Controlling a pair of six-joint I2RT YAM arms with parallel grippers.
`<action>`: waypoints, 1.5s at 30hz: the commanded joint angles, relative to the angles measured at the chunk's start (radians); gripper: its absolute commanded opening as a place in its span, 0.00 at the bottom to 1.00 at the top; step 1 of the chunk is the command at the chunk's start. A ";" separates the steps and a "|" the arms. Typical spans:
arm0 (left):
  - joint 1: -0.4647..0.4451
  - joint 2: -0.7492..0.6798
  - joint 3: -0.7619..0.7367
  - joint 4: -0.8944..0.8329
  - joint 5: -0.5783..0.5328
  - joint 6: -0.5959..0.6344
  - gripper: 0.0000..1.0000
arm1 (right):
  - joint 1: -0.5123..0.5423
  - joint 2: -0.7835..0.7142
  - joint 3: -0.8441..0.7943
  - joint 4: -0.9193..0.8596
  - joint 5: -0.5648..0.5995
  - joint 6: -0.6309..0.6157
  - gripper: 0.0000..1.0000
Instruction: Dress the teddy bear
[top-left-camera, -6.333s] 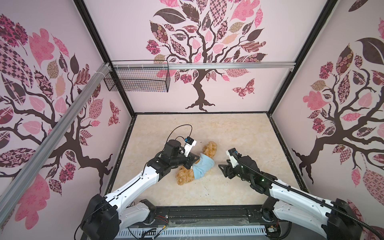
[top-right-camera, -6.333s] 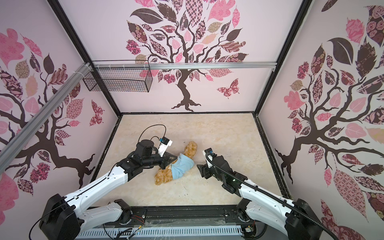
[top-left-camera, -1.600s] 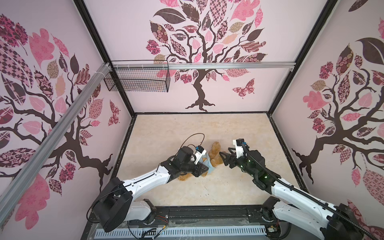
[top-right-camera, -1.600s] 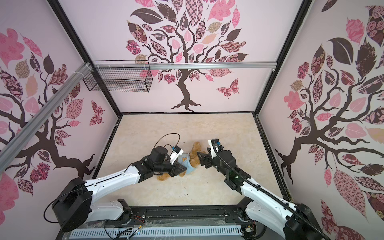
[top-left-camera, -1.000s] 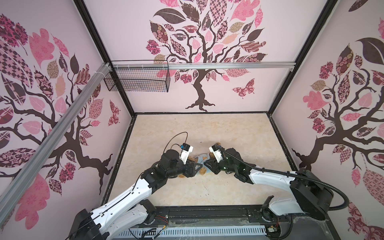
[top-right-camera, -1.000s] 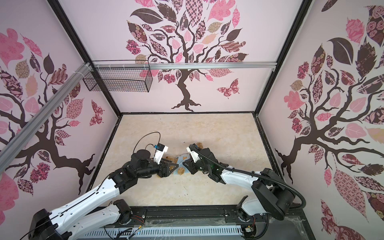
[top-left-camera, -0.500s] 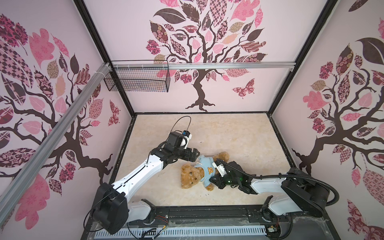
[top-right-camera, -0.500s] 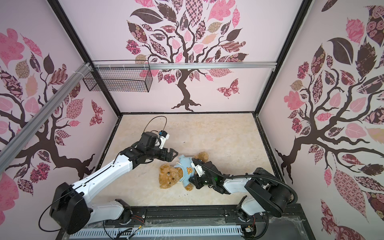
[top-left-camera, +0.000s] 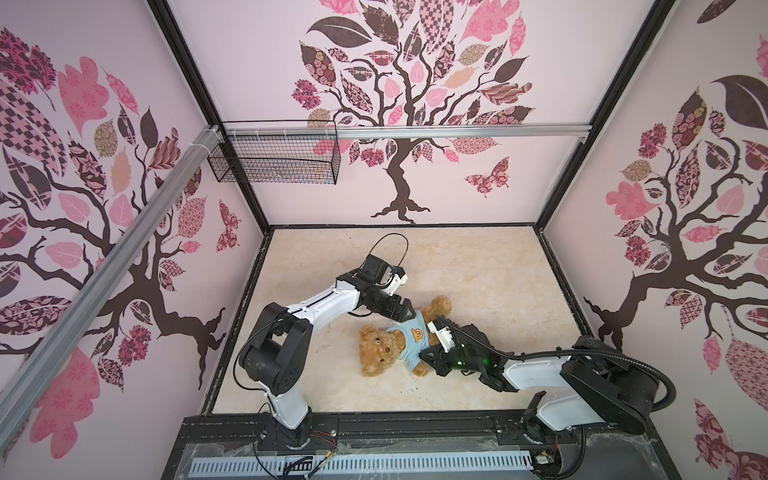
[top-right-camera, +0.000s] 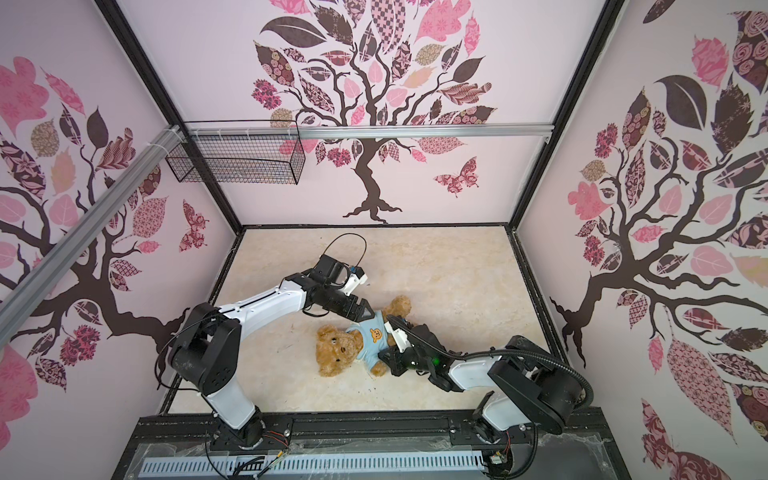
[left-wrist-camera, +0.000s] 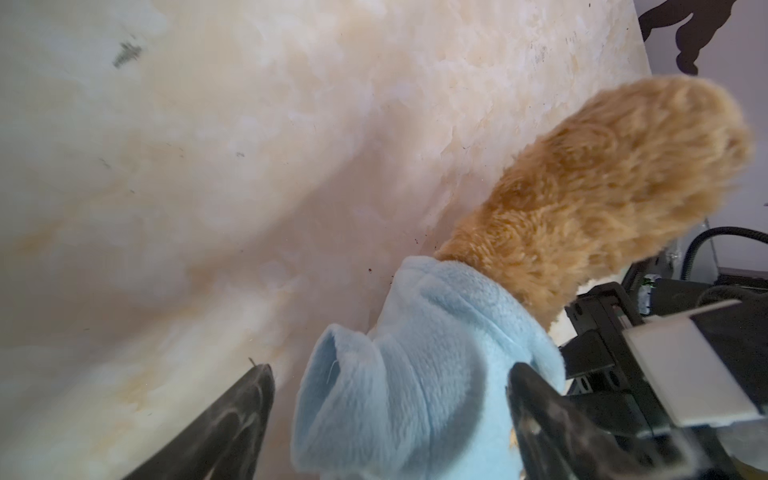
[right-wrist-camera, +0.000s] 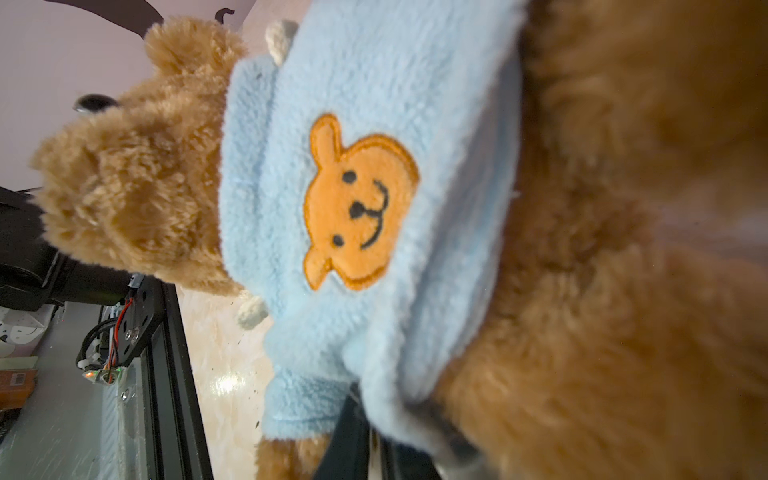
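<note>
The teddy bear lies on its back on the marbled table, head toward the left. It wears a light-blue shirt with an orange bear face. My left gripper is open at the shirt's far side, its jaws wide on either side of a blue sleeve. A furry leg sticks out past it. My right gripper is shut on the shirt's near hem by the bear's body.
A black wire basket hangs from the aluminium rail on the back wall, well above the table. Patterned walls close in the table on three sides. The black base rail runs along the front edge. Bare tabletop lies behind the bear.
A second ago the bear was bunched between both grippers; now it lies stretched out face up. The left gripper has come down onto the shirt's far side. The right gripper stays at the near hem.
</note>
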 joint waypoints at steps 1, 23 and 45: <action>0.003 0.012 -0.003 -0.006 0.088 -0.019 0.84 | 0.001 0.005 -0.006 0.034 0.019 0.010 0.11; 0.006 0.145 0.226 -0.190 0.146 0.208 0.34 | -0.246 -0.363 0.241 -0.355 0.032 -0.106 0.39; -0.492 -0.417 -0.141 -0.071 -0.718 -0.436 0.64 | -0.297 -0.221 0.079 -0.278 -0.158 0.172 0.23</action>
